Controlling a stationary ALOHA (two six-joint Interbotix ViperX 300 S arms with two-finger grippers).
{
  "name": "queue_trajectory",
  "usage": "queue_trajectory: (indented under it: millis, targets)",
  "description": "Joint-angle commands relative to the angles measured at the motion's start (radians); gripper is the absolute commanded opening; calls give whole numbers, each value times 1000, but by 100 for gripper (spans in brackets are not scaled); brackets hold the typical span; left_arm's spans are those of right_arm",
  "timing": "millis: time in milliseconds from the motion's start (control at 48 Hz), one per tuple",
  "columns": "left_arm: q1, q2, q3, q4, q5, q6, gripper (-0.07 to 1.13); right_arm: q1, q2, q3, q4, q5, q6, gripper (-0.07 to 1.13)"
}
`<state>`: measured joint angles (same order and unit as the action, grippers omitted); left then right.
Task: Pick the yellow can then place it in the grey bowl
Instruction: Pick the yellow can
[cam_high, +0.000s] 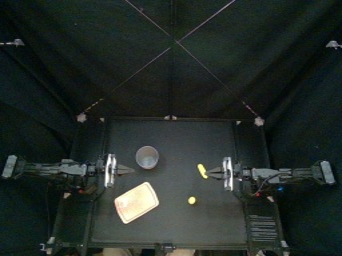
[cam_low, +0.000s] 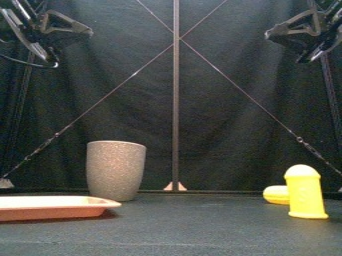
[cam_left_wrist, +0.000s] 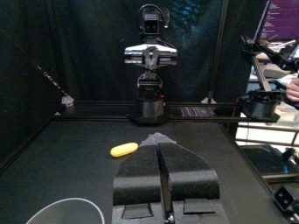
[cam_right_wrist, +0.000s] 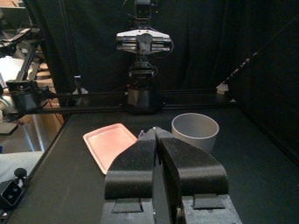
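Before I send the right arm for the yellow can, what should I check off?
1. Yellow can upright, nothing on it: ok.
2. Other yellow toy lies apart from the can: ok.
3. Grey bowl upright, mouth uncovered: ok.
4. Right gripper open for the grasp: not ok, jaws shut.
5. Left gripper away from the bowl, at the table's left side: ok.

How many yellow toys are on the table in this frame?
2. A yellow upright cylinder toy stands near the front, right of centre; a yellow oblong toy lies farther back. Nothing seems hidden.
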<state>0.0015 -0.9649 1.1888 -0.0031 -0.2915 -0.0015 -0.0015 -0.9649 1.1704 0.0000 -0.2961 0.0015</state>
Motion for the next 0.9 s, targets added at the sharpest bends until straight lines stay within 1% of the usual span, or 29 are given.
queue_trajectory:
  millis: [21,333,396,458,500,583,688,771,792,854,896]
  targets:
    - [-38,20,-26,-31,-8,-6,-4,26,37,3,-2,-2,6,0]
    - [-38,20,9,-34,-8,0,-2,41,279,8,12,3,8,1]
    - [-40,20,15,-35,-8,0,-2,57,330,6,41,-6,25,3]
    - [-38,20,18,-34,-12,0,-2,81,373,-2,91,-26,46,8]
    - [-38,21,20,-34,-18,2,-1,98,397,-5,112,-41,60,14]
    - [-38,20,18,-31,-38,3,-1,149,436,-11,161,-63,75,32]
    - [-38,20,18,-14,-58,3,-1,198,476,-18,230,-84,92,58]
    - [-38,20,18,-3,-61,3,-1,219,506,-26,301,-92,97,79]
    - [-37,20,18,-2,-63,3,-1,225,520,-31,319,-94,97,86]
    - [-35,21,15,-2,-61,3,-1,233,548,-44,347,-98,92,99]
    - [-32,21,12,-2,-63,3,-1,238,568,-54,345,-106,87,104]
